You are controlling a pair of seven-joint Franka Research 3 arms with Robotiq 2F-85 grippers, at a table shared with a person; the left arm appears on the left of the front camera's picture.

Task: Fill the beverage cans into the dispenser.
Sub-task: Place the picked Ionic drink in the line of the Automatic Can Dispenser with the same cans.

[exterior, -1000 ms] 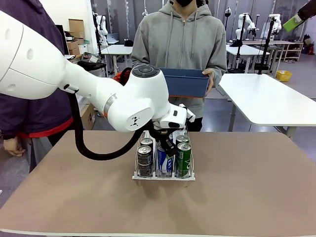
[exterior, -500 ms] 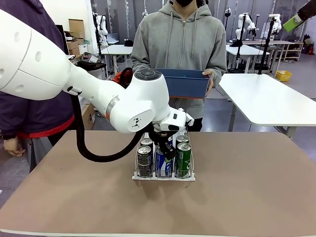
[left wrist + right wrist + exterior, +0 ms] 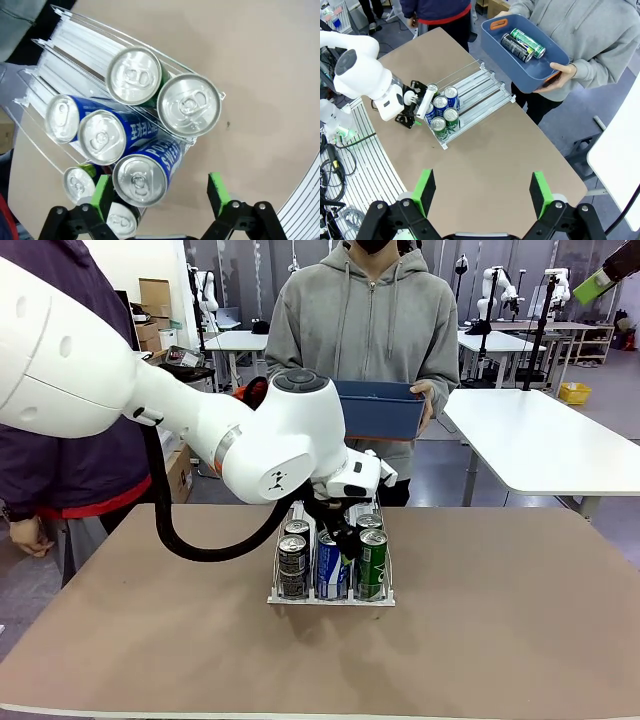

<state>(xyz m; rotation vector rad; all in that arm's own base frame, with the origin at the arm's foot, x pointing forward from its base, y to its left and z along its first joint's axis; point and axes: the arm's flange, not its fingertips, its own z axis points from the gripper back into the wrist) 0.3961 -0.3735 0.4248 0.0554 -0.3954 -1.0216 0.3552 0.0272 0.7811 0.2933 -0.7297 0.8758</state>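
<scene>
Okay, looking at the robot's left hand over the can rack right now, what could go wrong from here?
1. The open left hand straddles the front blue-and-white can, with one pad close beside it. Pulling away crooked might tip that can or drag the dispenser.
2. A black can and a green can lie in the blue bin that the person holds up. A hurried reach might bump the person's hand.

Nearest blue can [image 3: 148,169] reads "POCARI SWEAT" (partly hidden); neighbour can [image 3: 116,135] bears Korean print.

Seven cans [image 3: 189,105], perhaps, in one dispenser [image 3: 75,50]; two in one bin [image 3: 520,75].
</scene>
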